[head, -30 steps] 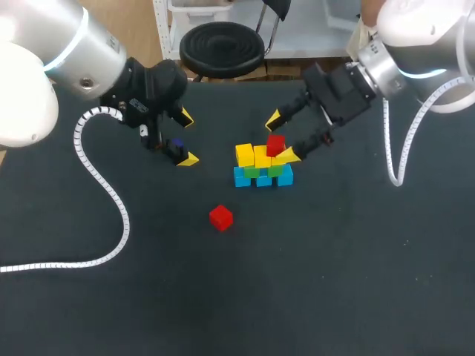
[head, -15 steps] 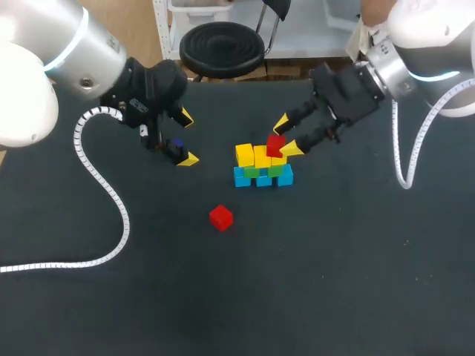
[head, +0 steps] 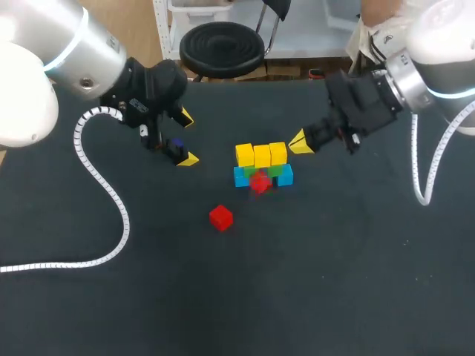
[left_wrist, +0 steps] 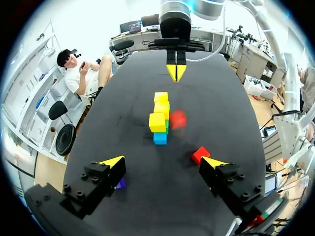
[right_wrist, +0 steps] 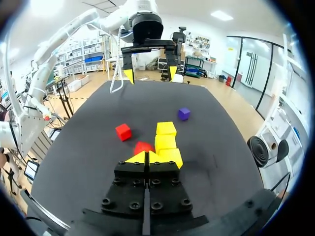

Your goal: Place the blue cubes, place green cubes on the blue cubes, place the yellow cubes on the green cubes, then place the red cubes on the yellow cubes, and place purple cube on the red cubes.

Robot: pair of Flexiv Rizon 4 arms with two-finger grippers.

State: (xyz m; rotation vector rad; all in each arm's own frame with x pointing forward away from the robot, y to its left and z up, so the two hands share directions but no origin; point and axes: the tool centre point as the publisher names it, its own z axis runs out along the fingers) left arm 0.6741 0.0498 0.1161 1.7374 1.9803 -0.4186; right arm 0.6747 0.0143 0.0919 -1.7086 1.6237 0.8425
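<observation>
Head view: right tool (head: 300, 141) has pulled back to the right of the yellow cubes (head: 261, 155), its tips now pressed together on nothing; the red cube (head: 259, 182) that sat atop them has come off and shows blurred in front of the blue cubes (head: 242, 178); green cubes (head: 274, 170) lie between the blue and yellow rows; second red cube (head: 220, 216) is unmoved, nearer me; left tool (head: 186, 138) stays spread, purple cube (head: 177, 145) by its fingers; the rows stand well apart from every counter (head: 334, 282) edge, both tools apart from them.
</observation>
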